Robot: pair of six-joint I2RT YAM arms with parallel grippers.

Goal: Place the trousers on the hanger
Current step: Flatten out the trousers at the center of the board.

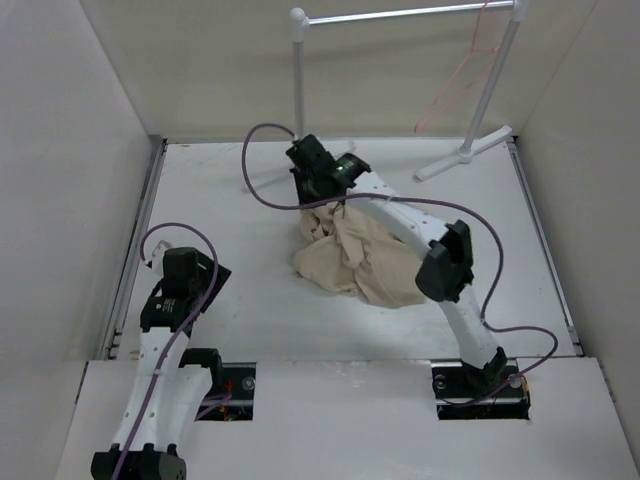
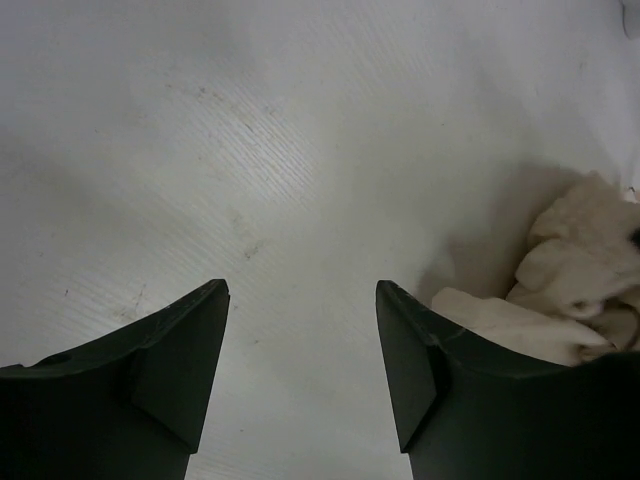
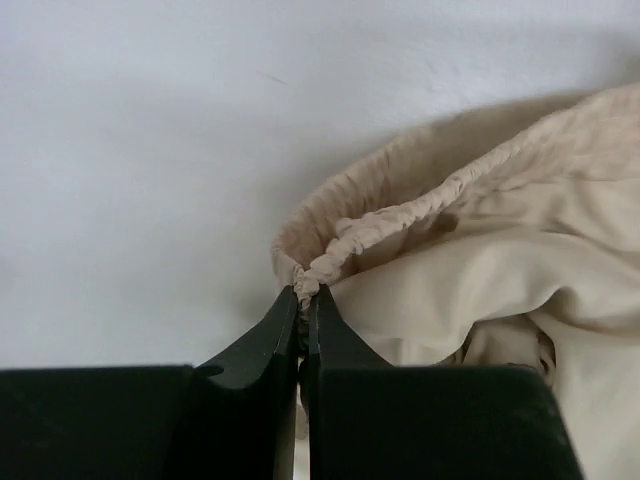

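Item 1: left gripper (image 2: 302,300), near the table's (image 1: 250,310) left edge toward the near-left corner; jaws stood apart with nothing between them, only bare white surface beneath, and the cloth showed at the right margin of its wrist view. Item 2: right gripper (image 3: 303,295), at mid-table toward the far edge, its arm reaching from the near-right base across the cloth; jaws pressed together on a gathered, ruched edge of the cloth, a pinch of which showed at the fingertips. Item 3: trousers (image 1: 355,262), beige, 1 crumpled heap at the centre of the table, far end touching the right gripper, well apart from the left gripper. Item 4: rail stand (image 1: 400,15), white, along the far edge, 1 foot at the far-right corner. Item 5: hanger (image 1: 462,75), pink-orange wire, hung from the rail near its right post, above the far-right corner and well apart from the trousers.
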